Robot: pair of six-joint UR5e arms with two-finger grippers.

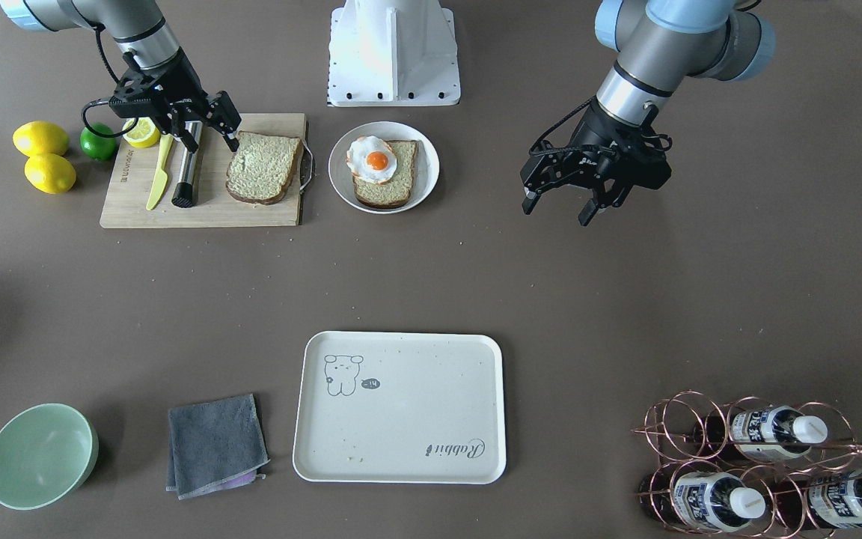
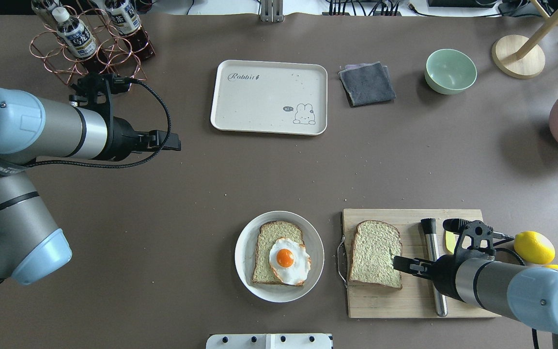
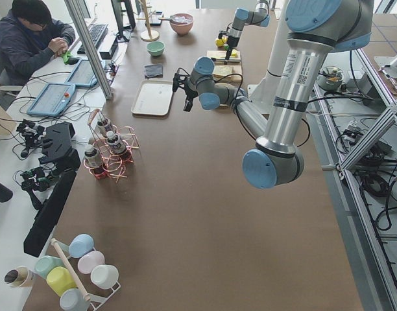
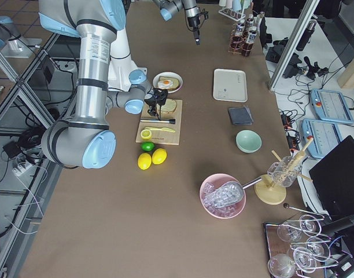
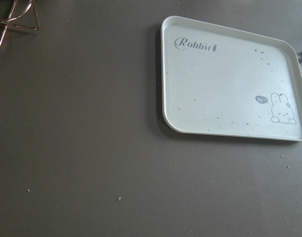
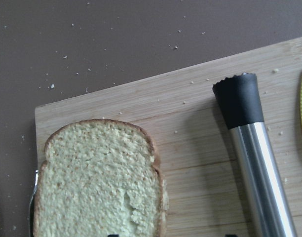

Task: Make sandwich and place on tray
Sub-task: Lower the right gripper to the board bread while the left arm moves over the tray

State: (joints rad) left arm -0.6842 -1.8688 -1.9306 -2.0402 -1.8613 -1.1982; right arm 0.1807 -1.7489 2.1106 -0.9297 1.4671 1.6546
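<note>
One bread slice (image 1: 263, 168) lies flat on the wooden cutting board (image 1: 206, 213); it also shows in the overhead view (image 2: 375, 254) and the right wrist view (image 6: 99, 182). A second slice with the fried egg (image 1: 373, 159) on top sits on a round white plate (image 1: 425, 161). My right gripper (image 1: 205, 129) is open and hovers just above the board at the first slice's edge (image 2: 400, 264). My left gripper (image 1: 556, 212) is open and empty above bare table, off to the plate's side. The cream tray (image 1: 399, 408) lies empty on the far side of the table, also in the left wrist view (image 5: 230, 84).
On the board lie a steel rod with one black end (image 1: 188, 168), a yellow knife (image 1: 158, 176) and a lemon half (image 1: 141, 132). Two lemons (image 1: 42, 138) and a lime (image 1: 98, 142) sit beside it. A grey cloth (image 1: 215, 443), green bowl (image 1: 40, 455) and bottle rack (image 1: 760, 464) flank the tray.
</note>
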